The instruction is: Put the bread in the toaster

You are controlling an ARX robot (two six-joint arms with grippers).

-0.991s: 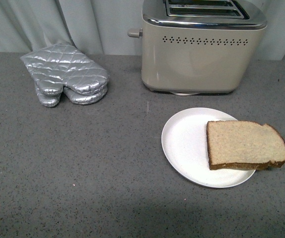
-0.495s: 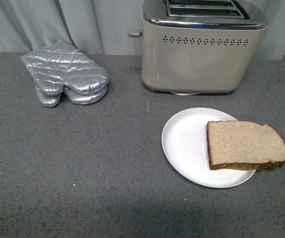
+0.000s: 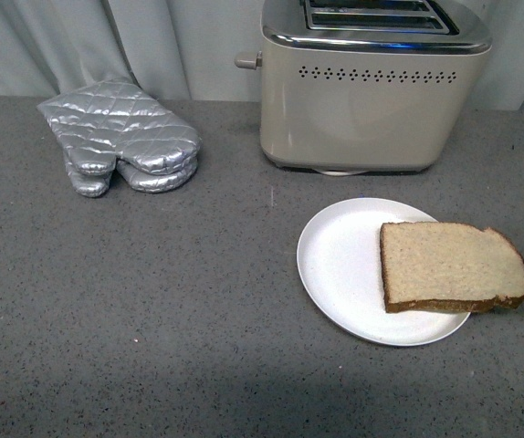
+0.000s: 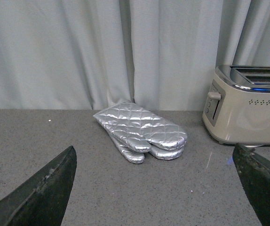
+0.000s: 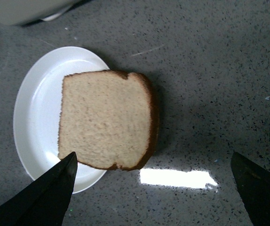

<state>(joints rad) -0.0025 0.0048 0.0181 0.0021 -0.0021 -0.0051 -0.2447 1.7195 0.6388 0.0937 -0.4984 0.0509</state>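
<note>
The bread [image 3: 451, 266], a tan slice with a brown crust, lies flat on a round white plate [image 3: 344, 265] at the front right, its rounded end hanging over the plate's right rim. The beige toaster [image 3: 372, 96] with a chrome top and empty slots stands behind the plate. Neither gripper shows in the front view. My right gripper [image 5: 156, 188] is open and hovers above the bread [image 5: 107, 120] and plate [image 5: 36, 113]. My left gripper [image 4: 158, 188] is open and empty, high over the counter, facing the toaster [image 4: 248, 108].
Silver quilted oven mitts [image 3: 120, 137] lie at the back left, also seen in the left wrist view [image 4: 142, 132]. Grey speckled counter [image 3: 152, 310] spreads around. A grey curtain [image 3: 107, 46] hangs behind. A bright reflection [image 5: 177, 178] lies on the counter beside the plate.
</note>
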